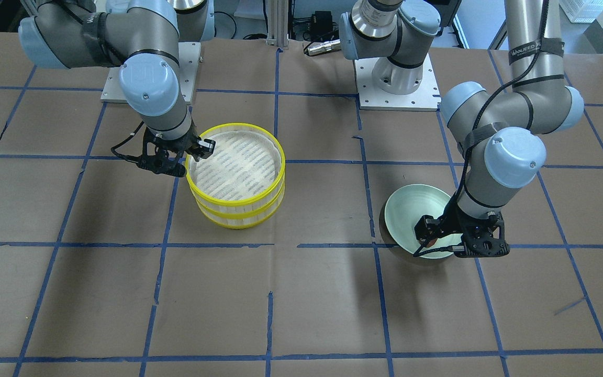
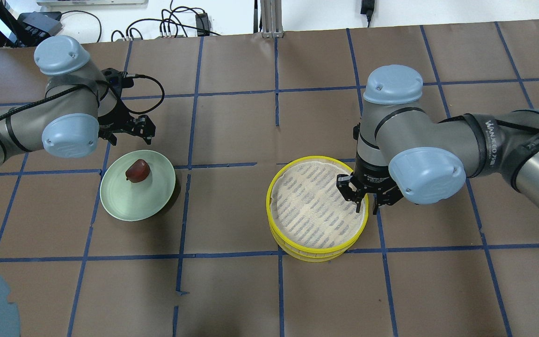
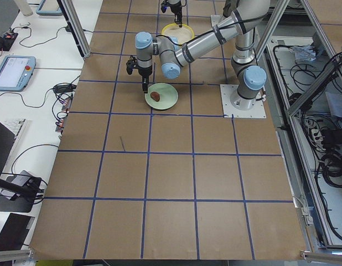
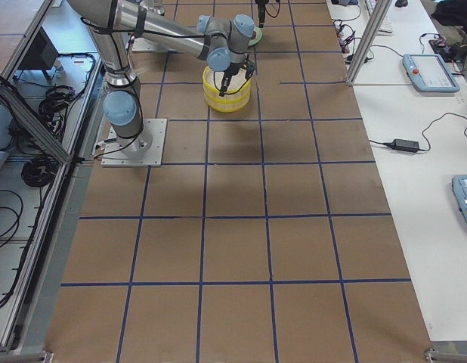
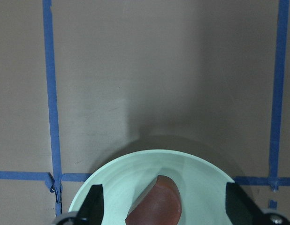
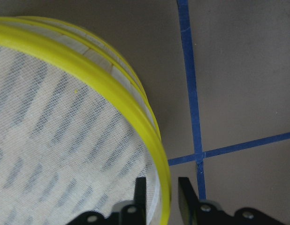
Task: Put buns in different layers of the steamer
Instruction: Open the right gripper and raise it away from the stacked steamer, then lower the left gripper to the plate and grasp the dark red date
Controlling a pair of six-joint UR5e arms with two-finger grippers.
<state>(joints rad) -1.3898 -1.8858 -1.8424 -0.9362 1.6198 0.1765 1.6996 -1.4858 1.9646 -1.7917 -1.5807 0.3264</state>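
The reddish-brown bun (image 5: pixel 154 206) on the green plate (image 5: pixel 201 173) is cropped by the left wrist view's lower edge. From the front, the left gripper (image 1: pixel 435 236) covers most of it. The upper tray (image 2: pixel 317 160) hides the lower tray's (image 2: pixel 316 255) inside. Whether the right gripper (image 6: pixel 163 192) pinches the rim is unclear.
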